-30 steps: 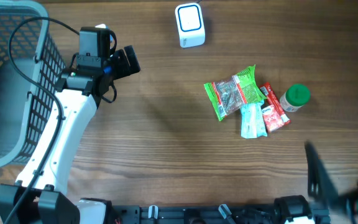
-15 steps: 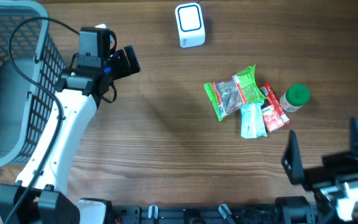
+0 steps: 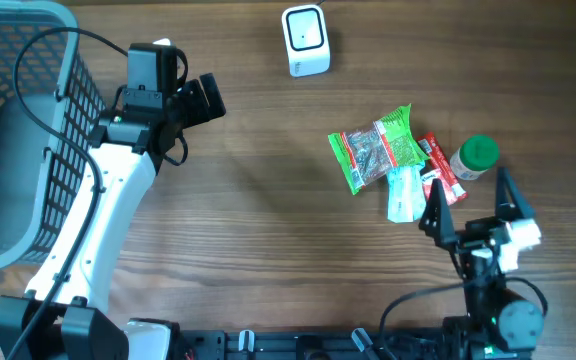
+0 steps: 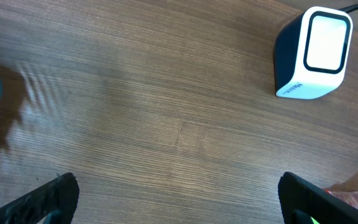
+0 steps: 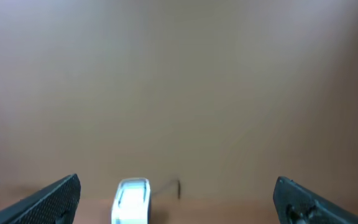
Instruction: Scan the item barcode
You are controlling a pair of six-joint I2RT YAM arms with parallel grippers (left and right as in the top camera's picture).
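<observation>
White scanner (image 3: 305, 40) upright; packets (image 3: 376, 148) apparently overlapping.

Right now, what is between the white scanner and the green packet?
Only bare table. The overhead view shows the scanner and the green packet apart, with nothing lying between them.

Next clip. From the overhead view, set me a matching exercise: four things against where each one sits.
Things:
1. white scanner
2. grey basket
3. green-lidded jar
4. green packet

Places:
A. far left edge of the view
B. right end of the cluster of goods
C. top of the view, standing alone
D. left end of that cluster

Pairs: 1-C, 2-A, 3-B, 4-D
</observation>
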